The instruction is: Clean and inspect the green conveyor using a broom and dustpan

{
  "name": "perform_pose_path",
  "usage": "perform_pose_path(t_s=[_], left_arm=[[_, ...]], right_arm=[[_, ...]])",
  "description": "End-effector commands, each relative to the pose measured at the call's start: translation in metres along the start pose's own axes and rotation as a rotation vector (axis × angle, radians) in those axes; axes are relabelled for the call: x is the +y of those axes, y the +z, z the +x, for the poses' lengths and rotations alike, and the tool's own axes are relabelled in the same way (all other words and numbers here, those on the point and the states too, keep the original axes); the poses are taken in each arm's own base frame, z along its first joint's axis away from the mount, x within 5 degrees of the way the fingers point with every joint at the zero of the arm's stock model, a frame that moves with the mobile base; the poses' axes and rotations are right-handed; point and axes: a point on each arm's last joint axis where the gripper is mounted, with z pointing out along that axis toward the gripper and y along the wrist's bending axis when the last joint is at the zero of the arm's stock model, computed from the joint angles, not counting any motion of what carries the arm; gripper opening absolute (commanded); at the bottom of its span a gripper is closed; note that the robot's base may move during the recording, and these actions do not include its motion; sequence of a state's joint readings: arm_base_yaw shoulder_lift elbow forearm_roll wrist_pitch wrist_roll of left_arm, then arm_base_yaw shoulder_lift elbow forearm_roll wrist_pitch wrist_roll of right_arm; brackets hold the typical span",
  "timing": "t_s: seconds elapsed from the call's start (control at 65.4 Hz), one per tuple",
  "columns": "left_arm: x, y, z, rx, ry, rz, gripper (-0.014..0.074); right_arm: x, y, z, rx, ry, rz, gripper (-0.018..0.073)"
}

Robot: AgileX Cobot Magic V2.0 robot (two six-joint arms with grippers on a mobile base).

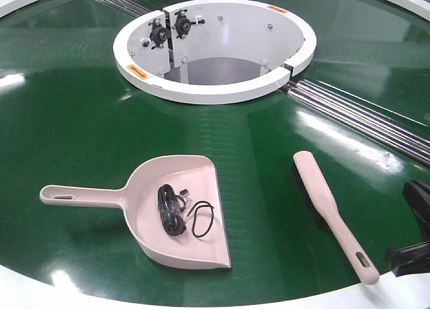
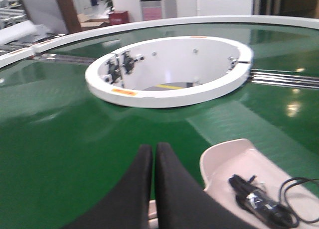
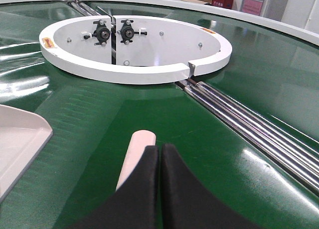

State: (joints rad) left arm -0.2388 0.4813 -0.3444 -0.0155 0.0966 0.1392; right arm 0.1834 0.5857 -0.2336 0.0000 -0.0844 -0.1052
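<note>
Front view, dustpan (image 1: 176,211): lies flat on the green conveyor (image 1: 80,127) at lower centre, handle toward the left, flat lip toward the lower right; a pale beige-pink scoop holding black cable scraps (image 1: 172,208), so debris is already gathered.
Front view, broom (image 1: 330,210): lies lower right, well apart from the pan, slotted handle end toward the bottom edge, dark bristles under the flat head.
Front view, belt: glossy dark green, white central ring (image 1: 215,87) at upper centre, chrome rollers (image 1: 363,117) running right.
Left wrist view, left tool (image 2: 153,154): black fingers pressed together, holding nothing, at bottom centre beside the pan's raised wall, probably readying for the handle.
Right wrist view, right tool (image 3: 159,154): fingers together, gripping nothing, held up to the right of the broom at bottom centre; the pan edge shows at far left.
</note>
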Motion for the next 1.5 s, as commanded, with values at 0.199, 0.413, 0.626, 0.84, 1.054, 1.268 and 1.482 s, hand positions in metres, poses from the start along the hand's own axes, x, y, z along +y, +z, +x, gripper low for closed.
perform_pose_path(t_s=[0.199, 0.413, 0.626, 0.84, 1.054, 1.268, 1.482], left_arm=[[0.010, -0.016, 0.017, -0.053, -0.036, -0.135, -0.0006], [0.004, -0.034, 0.076, -0.083, -0.066, -0.219, -0.0006], [0.000, -0.040, 0.098, -0.130, -0.060, -0.235, -0.0006], [0.000, -0.040, 0.098, -0.127, -0.061, -0.235, -0.0006], [0.000, -0.040, 0.098, -0.127, -0.061, -0.235, -0.0006], [0.000, -0.040, 0.098, -0.127, -0.061, -0.235, -0.0006], [0.000, -0.040, 0.098, -0.127, -0.061, -0.235, -0.0006]], right_arm=[[-0.002, 0.000, -0.016, -0.103, -0.001, 0.015, -0.0003], [-0.002, 0.000, -0.016, -0.103, -0.001, 0.015, -0.0003], [-0.002, 0.000, -0.016, -0.102, -0.001, 0.015, -0.0003], [-0.002, 0.000, -0.016, -0.102, -0.001, 0.015, -0.0003], [-0.002, 0.000, -0.016, -0.102, -0.001, 0.015, -0.0003], [-0.002, 0.000, -0.016, -0.102, -0.001, 0.015, -0.0003], [-0.002, 0.000, -0.016, -0.102, -0.001, 0.015, -0.0003]])
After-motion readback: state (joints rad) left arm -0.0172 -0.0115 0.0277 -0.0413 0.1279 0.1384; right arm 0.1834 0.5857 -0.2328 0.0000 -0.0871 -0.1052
